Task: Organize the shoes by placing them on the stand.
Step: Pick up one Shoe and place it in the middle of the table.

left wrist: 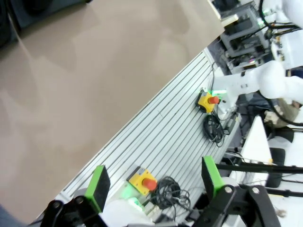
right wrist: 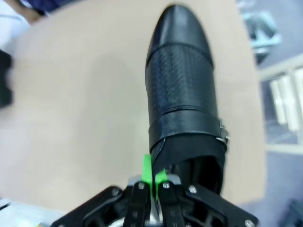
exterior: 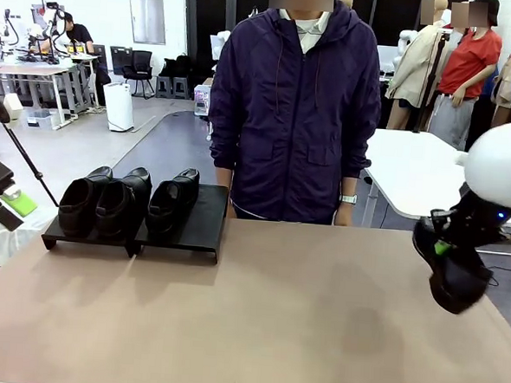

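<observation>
1. Shoes: three black shoes sit side by side on the stand, a low black rack at the table's far left edge, toes pointing toward the person standing at the far side.
2. A fourth shoe hangs at the table's right edge, lifted off the surface.
3. The right gripper has its green pads pressed together on the rim of that shoe's heel opening.
4. The left gripper hovers past the table's left edge with jaws spread wide, holding nothing.
</observation>
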